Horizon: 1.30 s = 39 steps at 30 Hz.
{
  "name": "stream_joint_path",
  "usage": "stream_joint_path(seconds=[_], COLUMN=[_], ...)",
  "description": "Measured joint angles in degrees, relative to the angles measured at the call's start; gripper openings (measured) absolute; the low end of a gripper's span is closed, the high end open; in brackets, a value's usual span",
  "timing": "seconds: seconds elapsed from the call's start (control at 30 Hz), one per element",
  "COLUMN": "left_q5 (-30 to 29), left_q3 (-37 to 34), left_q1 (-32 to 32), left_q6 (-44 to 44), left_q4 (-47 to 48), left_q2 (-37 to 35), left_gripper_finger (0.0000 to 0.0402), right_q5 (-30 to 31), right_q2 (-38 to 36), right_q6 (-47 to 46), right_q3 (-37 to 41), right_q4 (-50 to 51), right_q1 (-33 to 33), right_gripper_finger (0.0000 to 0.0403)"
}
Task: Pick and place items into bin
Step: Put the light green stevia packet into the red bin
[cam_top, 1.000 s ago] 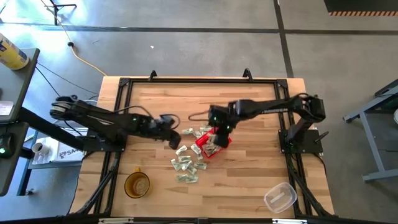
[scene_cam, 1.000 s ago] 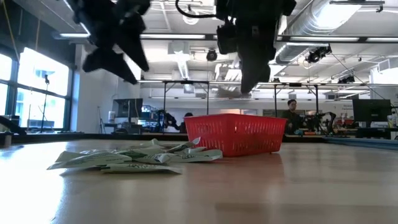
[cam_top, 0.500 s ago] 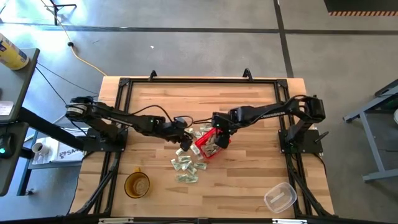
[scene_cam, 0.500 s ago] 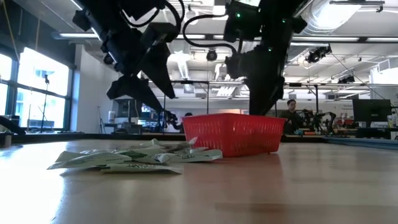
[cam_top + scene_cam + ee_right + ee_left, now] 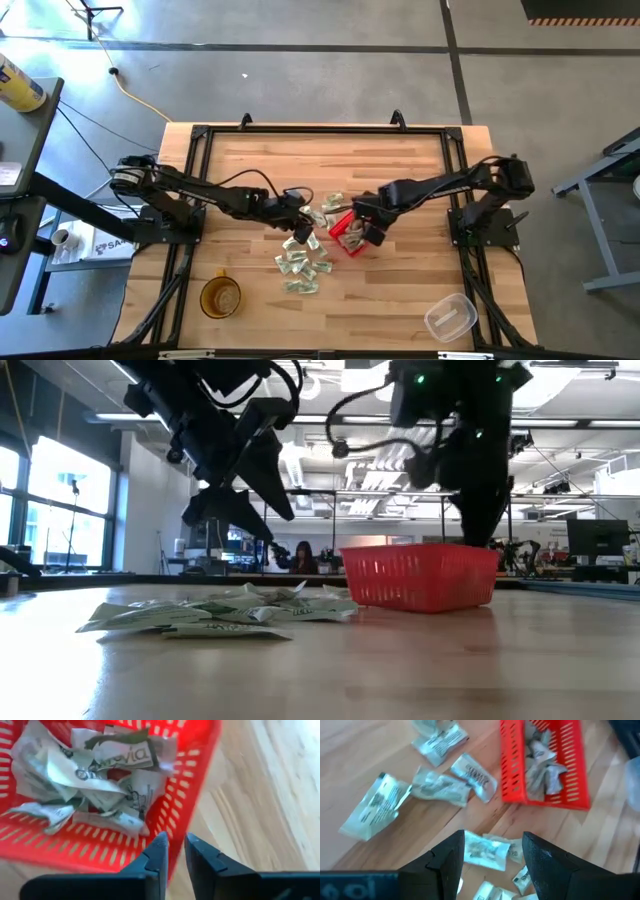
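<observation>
The red basket (image 5: 343, 232) (image 5: 420, 575) stands flat on the table just right of centre, with several crumpled green-and-white packets (image 5: 100, 775) inside. More packets (image 5: 300, 262) (image 5: 440, 790) lie loose on the wood to its left and near side. My right gripper (image 5: 366, 228) (image 5: 175, 852) is at the basket's right side, nearly shut. My left gripper (image 5: 300, 218) (image 5: 238, 518) hangs open above the loose packets, touching nothing. In the left wrist view several packets show on the table below the gap between its fingers. My right gripper has the basket's right-hand wall (image 5: 179, 837) between its two fingers, one finger inside the basket and one outside. The fingers come from above, slanting in from the table's right. The basket stays upright with its bottom on the table.
An amber cup (image 5: 220, 297) stands near the table's near-left corner and a clear plastic container (image 5: 450, 318) near the near-right corner. A black frame (image 5: 320, 128) runs round the table. Bare wood lies toward the far edge. A person (image 5: 300, 555) sits in the room behind.
My left gripper has moved right and a little down, over the loose packets. My right gripper has come down onto the basket's right wall and moved toward the table's right and near edge. The basket has slid right along the table with it, staying upright.
</observation>
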State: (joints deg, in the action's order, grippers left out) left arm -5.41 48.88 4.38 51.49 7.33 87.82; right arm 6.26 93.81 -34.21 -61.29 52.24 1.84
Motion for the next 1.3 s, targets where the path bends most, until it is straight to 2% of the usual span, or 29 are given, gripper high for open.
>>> stream_joint_path(seconds=[0.17,0.27,0.37,0.43,0.53,0.67,0.8,0.9,0.97,1.07,1.3], left_q5=[-0.02,0.26,2.57,4.89,6.33,5.69,-2.84,-7.48,-6.58,-1.53,2.75], left_q3=[0.0,0.0,0.0,-0.02,-0.02,-0.04,0.02,-0.04,0.09,0.3,3.88], left_q1=[-0.37,-1.07,-1.57,-1.35,0.39,1.79,1.3,-1.86,-4.51,-7.8,-9.22], left_q6=[-0.69,-0.72,-1.76,-2.26,-2.03,1.96,2.66,-2.46,-7.35,-13.51,-20.44], left_q4=[-0.87,-0.7,-0.31,0.61,2.79,7.57,15.32,19.66,18.17,18.72,19.14], left_q2=[-0.01,-0.01,-0.1,-0.59,-2.04,-5.82,-8.64,-7.89,-5.84,-3.01,3.58], left_gripper_finger=[0.0232,0.0232,0.0232,0.0232,0.0232,0.0232,0.0232,0.0232,0.0232,0.0233,0.0273], right_q5=[0.64,3.47,5.17,2.85,-2.85,-3.93,-4.04,-4.04,-3.88,-3.73,-3.59], right_q2=[-6.26,-10.2,-12.89,-12.99,-10.96,-6.35,-2.92,-2.68,-3.09,-3.25,-3.27], right_q6=[-2.02,-1.88,1.88,6.91,14.62,23.05,24.51,24.66,24.86,25.15,24.18], right_q3=[-0.03,-0.03,-0.03,-0.03,-0.03,-0.08,-2.77,-4.52,-5.51,-7.04,-8.01], right_q4=[4.92,5.63,-1.18,-7.91,-16.99,-24.02,-18.85,-13.64,-11.13,-7.24,-2.9], right_q1=[1.14,1.67,0.58,-1.38,-5.38,-9.91,-12.89,-13.5,-13.47,-13.45,-13.45], right_gripper_finger=[0.007,0.0089,0.0114,0.0134,0.0165,0.0202,0.0224,0.023,0.0231,0.023,0.022])
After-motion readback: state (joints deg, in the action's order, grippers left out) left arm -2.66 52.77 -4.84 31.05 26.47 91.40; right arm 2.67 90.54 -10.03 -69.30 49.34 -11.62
